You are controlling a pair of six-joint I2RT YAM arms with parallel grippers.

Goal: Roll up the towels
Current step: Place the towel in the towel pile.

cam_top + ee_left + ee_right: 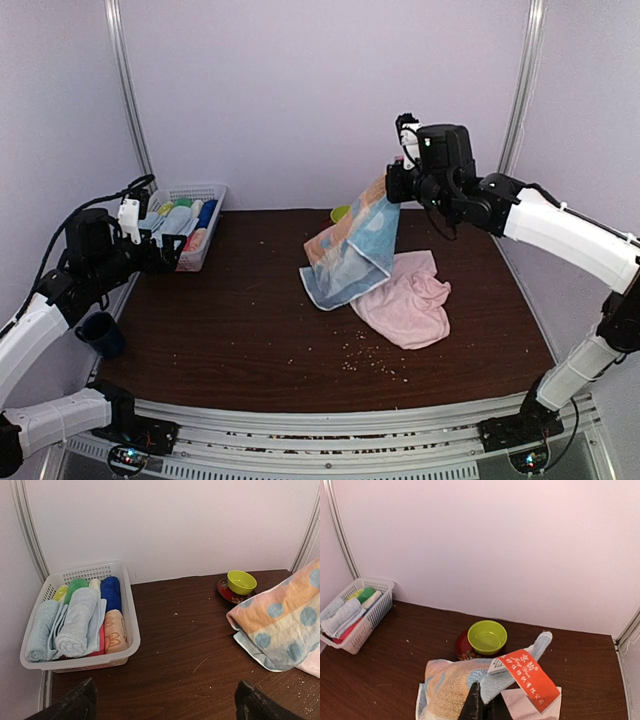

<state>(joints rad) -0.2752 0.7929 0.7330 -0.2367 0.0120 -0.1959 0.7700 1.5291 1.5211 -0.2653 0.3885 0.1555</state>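
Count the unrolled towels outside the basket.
2. The blue-and-peach dotted towel hangs from the right end effector, lower end on the table. The pink towel lies crumpled beside it, partly underneath. Another could hide below them.

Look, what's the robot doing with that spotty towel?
The right gripper pinches a corner of the blue-and-peach spotted towel, holding it up so its bottom drapes on the table. The crumpled pale pink towel lies beside it. The left gripper hangs open near the white plastic mesh basket of rolled towels.
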